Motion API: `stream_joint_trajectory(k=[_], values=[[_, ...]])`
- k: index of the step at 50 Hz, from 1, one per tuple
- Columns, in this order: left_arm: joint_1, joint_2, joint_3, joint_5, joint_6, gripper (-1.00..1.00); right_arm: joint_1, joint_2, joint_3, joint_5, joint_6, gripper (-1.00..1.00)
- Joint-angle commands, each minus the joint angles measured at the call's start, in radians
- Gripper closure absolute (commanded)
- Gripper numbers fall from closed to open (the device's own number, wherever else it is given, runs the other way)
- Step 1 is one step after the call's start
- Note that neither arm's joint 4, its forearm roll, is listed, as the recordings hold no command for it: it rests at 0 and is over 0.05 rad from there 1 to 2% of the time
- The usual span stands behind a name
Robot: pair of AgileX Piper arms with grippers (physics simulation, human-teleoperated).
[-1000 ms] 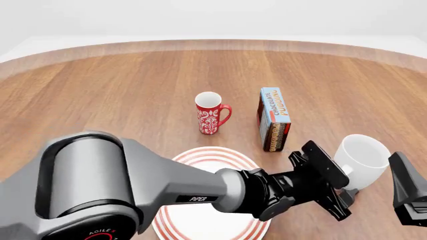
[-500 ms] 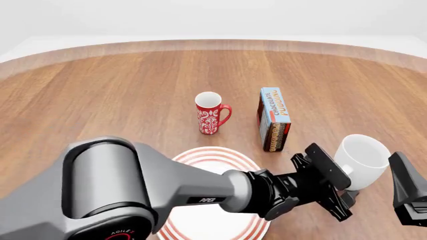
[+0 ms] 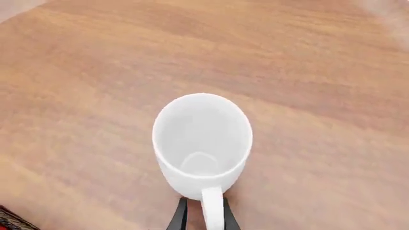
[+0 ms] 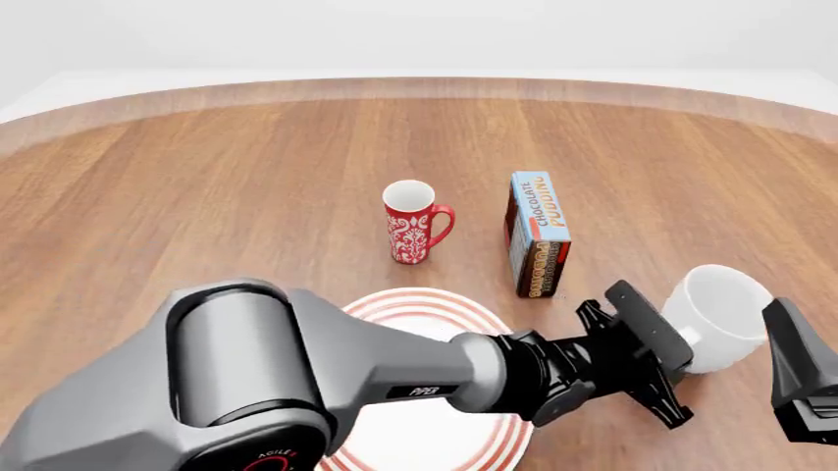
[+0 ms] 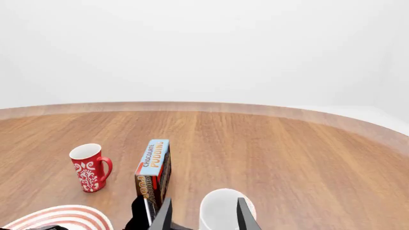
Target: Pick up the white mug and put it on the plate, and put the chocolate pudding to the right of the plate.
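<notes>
Shifted since the earlier frame: left arm (image 4: 392, 378) stretched farther right across the plate (image 4: 380, 309); white mug (image 4: 717, 316) lifted slightly, tilted. Left gripper (image 3: 203, 219): fingers clamped on the mug handle. Pudding box (image 4: 539, 234): untouched, beyond the plate. Right gripper (image 5: 203, 215): fingers apart, idle.

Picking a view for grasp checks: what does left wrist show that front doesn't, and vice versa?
Only left wrist: the white mug's empty interior from above, and the left tool with a finger on each side of the mug's handle. Only front: the plate, the whole chocolate pudding, red mug and the right arm's edge. Both: the white mug on the wooden table.
</notes>
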Motion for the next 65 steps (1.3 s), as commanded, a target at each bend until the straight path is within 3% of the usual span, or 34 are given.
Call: stream_joint_trajectory(k=[1,21,65], values=[[0.002,0.02,-0.012,0.005,-0.006,1.0,0.0,0.0,0.0,0.0,0.0,-1.0],[0.017,-0.019,0.042,-0.023,-0.008,1.0,0.0,0.0,0.0,0.0,0.0,-1.0],[0.049,-0.22,0.274,-0.149,-0.005,1.0,0.002,0.002,0.001,-0.006,0.012,-1.0]])
